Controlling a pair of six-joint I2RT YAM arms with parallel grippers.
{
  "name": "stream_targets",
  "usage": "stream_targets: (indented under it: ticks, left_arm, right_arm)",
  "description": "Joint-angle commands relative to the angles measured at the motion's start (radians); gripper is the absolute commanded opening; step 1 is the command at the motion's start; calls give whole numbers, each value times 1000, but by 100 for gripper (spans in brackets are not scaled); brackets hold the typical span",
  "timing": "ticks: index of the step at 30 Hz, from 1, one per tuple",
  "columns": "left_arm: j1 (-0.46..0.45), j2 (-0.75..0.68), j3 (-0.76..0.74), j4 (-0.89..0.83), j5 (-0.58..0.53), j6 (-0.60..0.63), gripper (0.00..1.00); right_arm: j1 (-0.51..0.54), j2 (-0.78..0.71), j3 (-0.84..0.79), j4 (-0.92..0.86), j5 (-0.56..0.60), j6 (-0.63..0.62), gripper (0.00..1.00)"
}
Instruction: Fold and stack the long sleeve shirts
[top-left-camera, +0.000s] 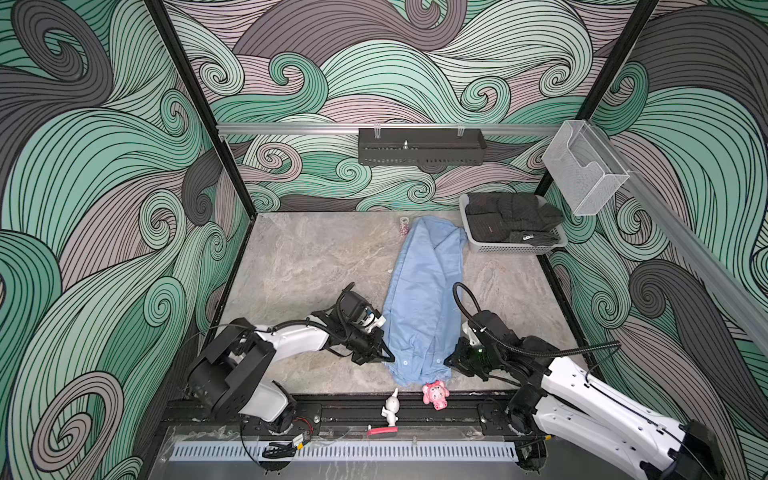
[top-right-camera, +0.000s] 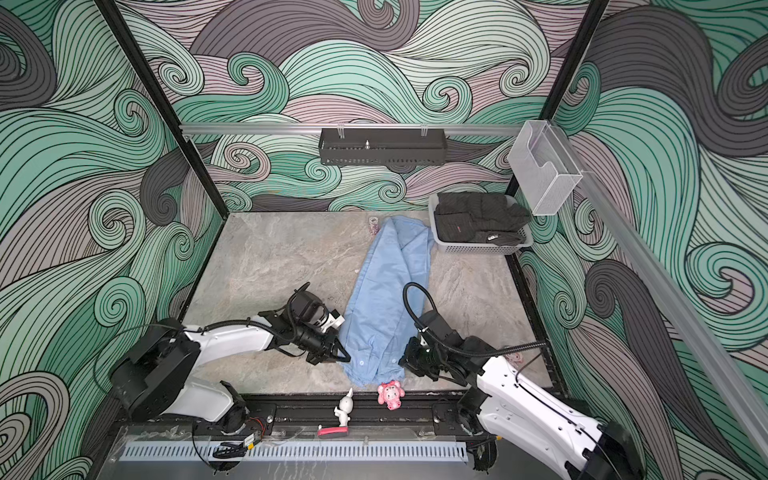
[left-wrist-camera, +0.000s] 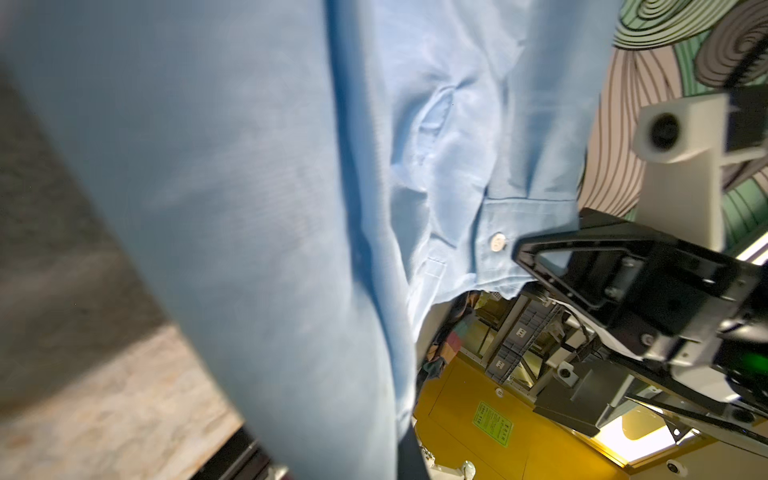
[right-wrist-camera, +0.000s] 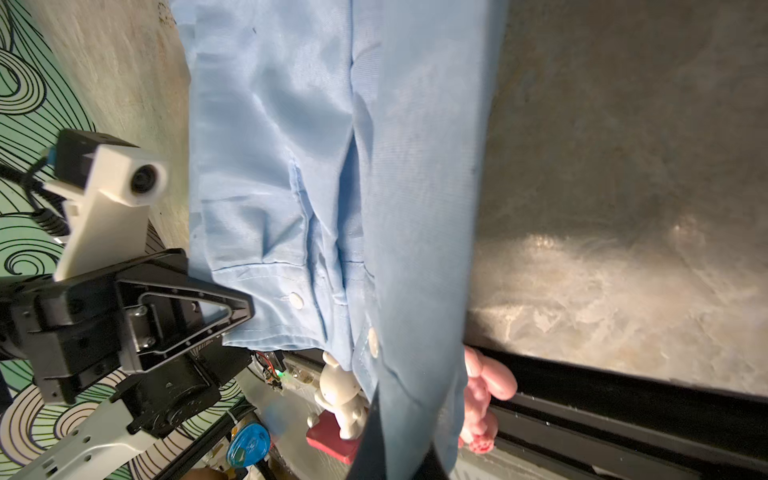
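One of the long sleeve shirts, a light-blue button-front shirt (top-left-camera: 424, 291) (top-right-camera: 384, 291), lies as a long narrow strip from the back of the table to its front edge. In both top views my left gripper (top-left-camera: 384, 355) (top-right-camera: 341, 355) is at the shirt's front left edge. My right gripper (top-left-camera: 449, 359) (top-right-camera: 404, 360) is at its front right edge. In the left wrist view the blue cloth (left-wrist-camera: 249, 208) runs into the shut jaws. In the right wrist view the cloth (right-wrist-camera: 415, 208) is pinched between dark fingers (right-wrist-camera: 374, 436). Pale buttons show on the cuffs.
A grey basket (top-left-camera: 511, 249) holding dark folded clothes stands at the back right, touching the shirt's far end. A pink pig toy (top-left-camera: 435, 395) and a white figurine (top-left-camera: 390, 409) sit on the front rail. A black shelf (top-left-camera: 422, 147) and a clear box (top-left-camera: 582, 170) hang on the walls.
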Motion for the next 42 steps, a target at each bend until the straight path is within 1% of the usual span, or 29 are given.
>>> stream_targets:
  ticks: [1, 4, 9, 12, 15, 19, 22, 26, 33, 38, 42]
  left_arm:
    - [-6, -89, 9, -52, -19, -62, 0]
    - [-22, -141, 0, -56, -21, -107, 0]
    - [-80, -199, -42, -34, -52, -179, 0]
    - [-89, -222, -54, -9, -61, -218, 0]
    - [-86, -207, -9, -29, -71, -210, 0]
    - [-72, -125, 104, -61, -54, -179, 0]
    - [-33, -62, 176, -65, -23, -169, 0]
    - [14, 8, 274, -108, 7, -133, 0]
    - [70, 180, 469, -165, 66, -82, 0]
    - [115, 302, 598, -196, 96, -58, 0]
    - [141, 406, 695, -200, 119, -51, 0]
  right_arm:
    - [8, -24, 39, -126, -48, -3, 0]
    - [9, -50, 44, -147, -74, 24, 0]
    - [14, -111, 55, -186, -102, 71, 0]
    - [14, -135, 68, -192, -118, 100, 0]
    - [13, -122, 72, -147, -132, 129, 0]
    - [-10, -57, 106, -94, -147, 130, 0]
    - [-83, -24, 141, -89, -184, 103, 0]
    - [-232, 30, 183, -89, -264, 42, 0]
    - [-431, 238, 262, -50, -394, -84, 0]
    - [-535, 373, 325, -22, -434, -153, 0]
    - [-602, 458, 332, 33, -457, -172, 0]
